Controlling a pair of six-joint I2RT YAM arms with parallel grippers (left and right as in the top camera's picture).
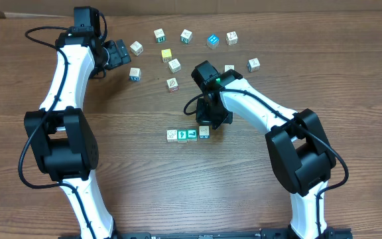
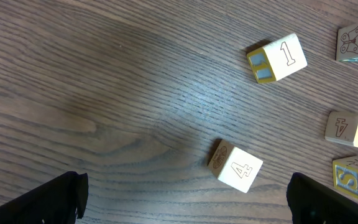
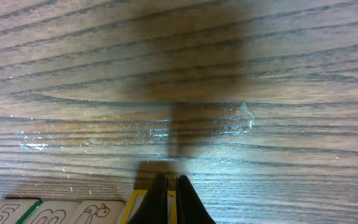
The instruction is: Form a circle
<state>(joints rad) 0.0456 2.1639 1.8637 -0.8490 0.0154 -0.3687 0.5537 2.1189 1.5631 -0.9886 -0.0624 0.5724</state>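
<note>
The wood tabletop carries four blocks in a short straight row near its middle. The loose blocks lie scattered beyond it. The right hand, pinched fully closed and holding nothing, sits just over the yellow-edged end block. A careless nudge there would likely skew or scatter the row rather than curve it. The left hand, spread wide and empty, hovers near the "4" block, with nothing in its way.
</note>
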